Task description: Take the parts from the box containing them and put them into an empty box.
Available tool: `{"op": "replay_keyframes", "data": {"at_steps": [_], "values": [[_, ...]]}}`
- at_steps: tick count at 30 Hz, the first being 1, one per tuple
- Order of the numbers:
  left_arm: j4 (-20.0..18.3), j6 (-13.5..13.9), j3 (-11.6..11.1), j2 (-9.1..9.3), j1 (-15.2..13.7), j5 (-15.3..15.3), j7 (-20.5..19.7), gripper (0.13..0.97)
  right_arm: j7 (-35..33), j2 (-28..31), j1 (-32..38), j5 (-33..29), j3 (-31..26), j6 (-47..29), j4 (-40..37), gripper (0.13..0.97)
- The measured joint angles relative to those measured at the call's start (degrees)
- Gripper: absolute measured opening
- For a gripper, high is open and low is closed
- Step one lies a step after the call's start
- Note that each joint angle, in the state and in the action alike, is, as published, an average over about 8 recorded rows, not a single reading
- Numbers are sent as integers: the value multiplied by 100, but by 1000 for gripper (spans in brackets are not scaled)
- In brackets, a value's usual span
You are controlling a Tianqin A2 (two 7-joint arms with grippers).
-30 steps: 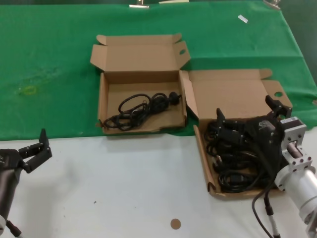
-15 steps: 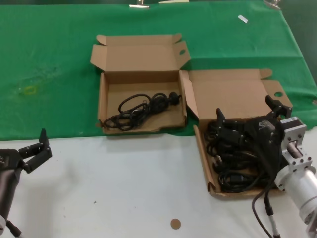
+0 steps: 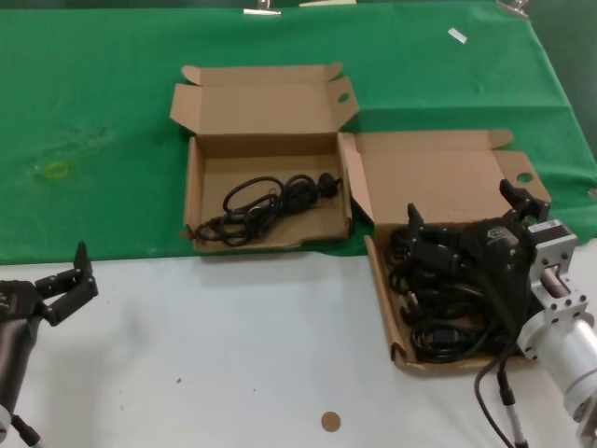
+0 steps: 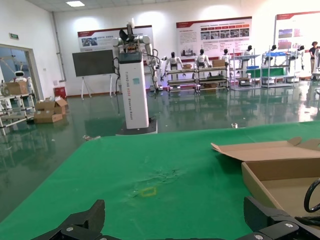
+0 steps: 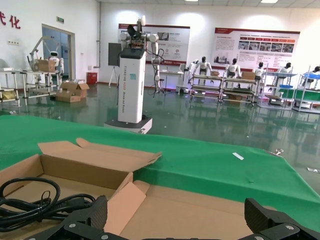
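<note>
Head view: green cloth [image 3: 103, 121] over white table [image 3: 233, 355].

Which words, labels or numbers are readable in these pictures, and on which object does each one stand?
Nothing reads clearly.
White robot column: a vertical line of dark letters, too small to read.
Wall posters: text blurred.
Red characters on the wall: cut off by the picture edge.
Green sign over the door: unreadable.
Cardboard boxes and cords: no print visible.

Red characters [image 5: 11, 21] reading 代化 stand on the hall wall far beyond the right gripper [image 5: 177, 220]. Poster and pillar lettering is too small to read.
</note>
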Motion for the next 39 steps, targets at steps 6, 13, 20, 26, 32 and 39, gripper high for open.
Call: {"op": "replay_keyframes", "data": {"at_steps": [6,13,20,26,32,39], "values": [[0,0,0,0,0,0,0,966,0,0,0,0,0,0,0,966],[0,0,0,0,0,0,0,966,0,0,0,0,0,0,0,966],[0,0,0,0,0,0,0,966,0,0,0,0,0,0,0,966],[0,0,0,0,0,0,0,966,0,0,0,0,0,0,0,966],[0,0,0,0,0,0,0,966,0,0,0,0,0,0,0,966],[0,0,0,0,0,0,0,966,0,0,0,0,0,0,0,966]]}}
